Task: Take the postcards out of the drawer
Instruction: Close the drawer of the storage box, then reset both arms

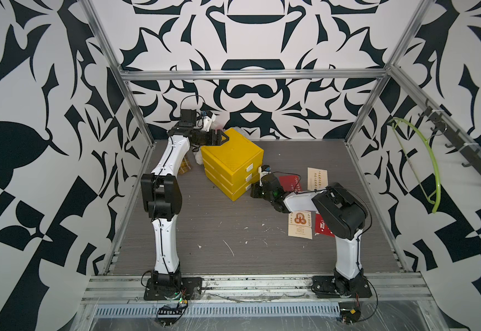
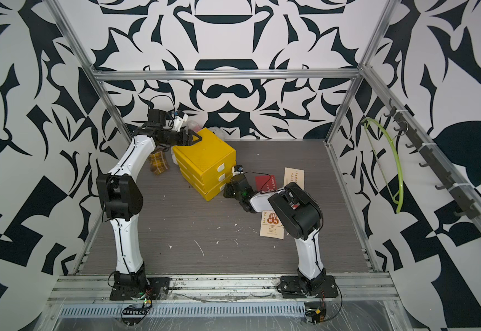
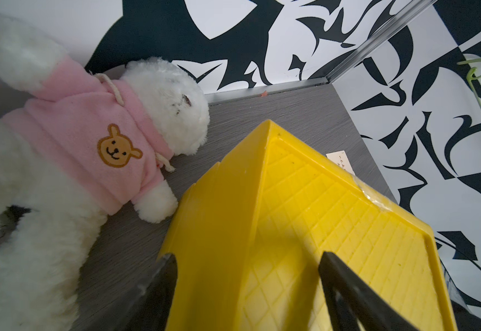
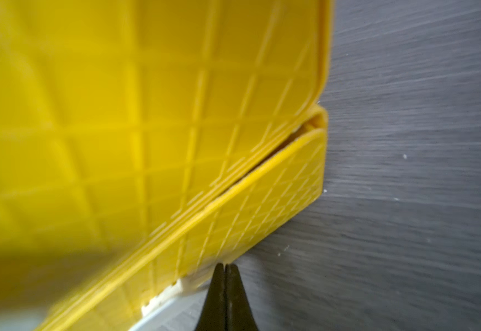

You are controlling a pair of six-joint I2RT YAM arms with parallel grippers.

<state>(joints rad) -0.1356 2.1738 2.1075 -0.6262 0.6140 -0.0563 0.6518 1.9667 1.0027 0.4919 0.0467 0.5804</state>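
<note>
I log four postcards [image 1: 300,225] out on desk [image 1: 219,229] beside yellow drawer unit [image 1: 233,152]; removal looks done; left end effector [image 1: 221,139] open astride unit's rear corner; right end effector [image 1: 253,190] closed, empty, at bottom drawer [image 1: 239,192].

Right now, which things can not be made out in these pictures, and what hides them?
- Inside the yellow plastic drawer unit: hidden by its own fronts in every view.
- Red rectangular card nearer the right arm's base: the right arm covers most of it in the top right view.
- Writing on the cream paper card: too small to read.
- Right gripper at the white handle: right wrist view blurred, contact unclear.
</note>
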